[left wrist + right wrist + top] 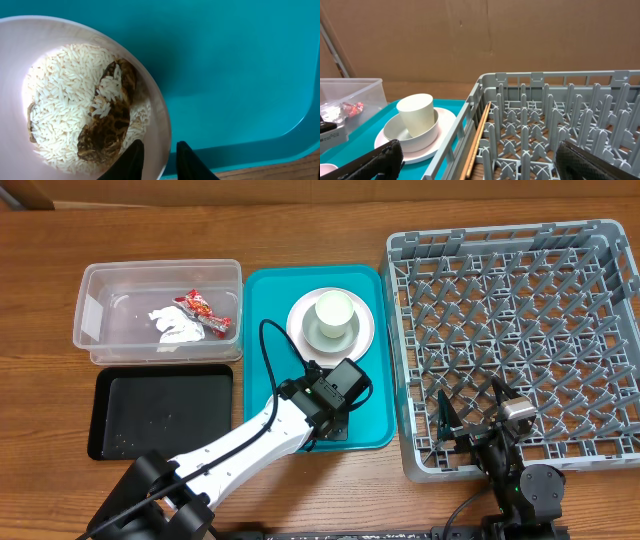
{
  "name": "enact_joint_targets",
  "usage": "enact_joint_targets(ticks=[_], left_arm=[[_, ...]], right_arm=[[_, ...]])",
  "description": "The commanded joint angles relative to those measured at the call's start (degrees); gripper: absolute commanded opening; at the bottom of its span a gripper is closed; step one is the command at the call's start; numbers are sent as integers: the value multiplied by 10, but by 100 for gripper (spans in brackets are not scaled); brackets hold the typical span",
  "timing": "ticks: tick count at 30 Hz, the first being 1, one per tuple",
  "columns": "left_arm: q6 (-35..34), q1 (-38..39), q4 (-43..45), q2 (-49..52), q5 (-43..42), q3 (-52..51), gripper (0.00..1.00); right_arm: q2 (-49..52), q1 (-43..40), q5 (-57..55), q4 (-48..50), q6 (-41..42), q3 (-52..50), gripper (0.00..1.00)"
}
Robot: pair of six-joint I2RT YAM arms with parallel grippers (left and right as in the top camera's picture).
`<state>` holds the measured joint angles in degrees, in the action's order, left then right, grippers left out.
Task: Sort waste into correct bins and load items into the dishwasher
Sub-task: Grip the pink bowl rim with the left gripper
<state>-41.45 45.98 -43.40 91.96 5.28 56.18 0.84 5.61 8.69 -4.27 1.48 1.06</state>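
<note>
A pale pink bowl [15,90] holding loose white rice [60,95] and brown food scraps [107,130] sits over the teal serving tray [225,75]. My left gripper [159,145] is closing on its rim, one finger inside and one outside. From overhead, the left gripper [335,395] hides that bowl. Farther back on the tray a grey-green cup [333,310] stands in a small bowl [420,137] on a round plate [296,320]. The red-and-white wrapper [205,310] and the napkin [175,325] lie in the clear tub [100,280]. My right gripper [480,165] stands open over the grey dish rack [520,240], holding nothing.
The black tray [160,405] lies in front of the clear tub, with a few crumbs on it. The rack's upright pegs [545,115] rise just ahead of the right fingers. Brown cardboard walls off the far side.
</note>
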Motion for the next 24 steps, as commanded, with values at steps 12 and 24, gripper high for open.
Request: enact_joint_targets(ticks=[12,24], left_arm=[[16,-11,3,3,1,-6,17],[23,-56,-1,3,13,-5,12]], right_arm=[[-7,-4,-3,3,-2,-6,100],[-7,-4,-3,3,-2,-6,100]])
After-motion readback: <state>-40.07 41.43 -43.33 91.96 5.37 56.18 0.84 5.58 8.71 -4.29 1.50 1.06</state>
